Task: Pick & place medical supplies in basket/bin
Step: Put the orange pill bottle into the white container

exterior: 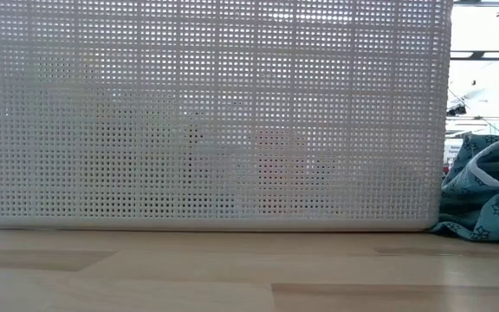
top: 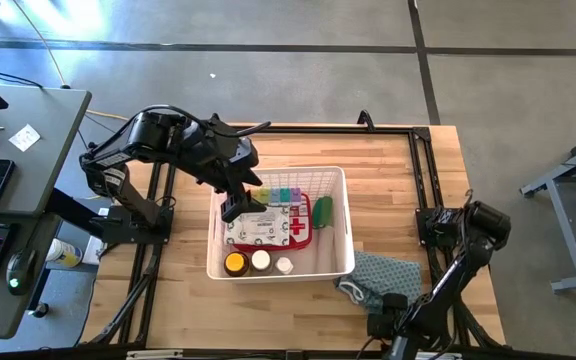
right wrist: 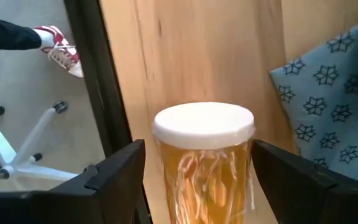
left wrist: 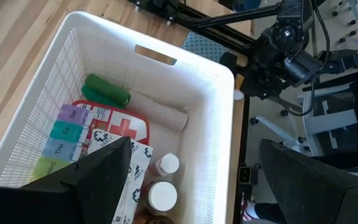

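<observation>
The white mesh basket (top: 348, 222) (exterior: 206, 113) (left wrist: 166, 51) stands mid-table. In it lie a red first-aid case (left wrist: 122, 127), a green roll (left wrist: 107, 92), a rainbow pill organiser (left wrist: 61, 140) and white-capped bottles (left wrist: 164, 196). My left gripper (top: 236, 205) (left wrist: 194, 149) hangs open above the basket with nothing between its fingers. My right gripper (top: 388, 320) (right wrist: 197, 149) is open near the table's front right corner, pointing steeply down. An amber bottle (right wrist: 204, 174) with a white cap (right wrist: 204, 124) sits between its fingers, which stand close on either side. The high view does not show this bottle.
A blue star-patterned cloth item (top: 378, 275) (exterior: 488, 195) (right wrist: 334, 93) lies right of the basket, beside my right gripper. The black frame rail (right wrist: 98, 74) marks the table edge close by. Beyond it a person's shoe (right wrist: 58, 53) shows on the floor. A desk (top: 18, 200) stands left.
</observation>
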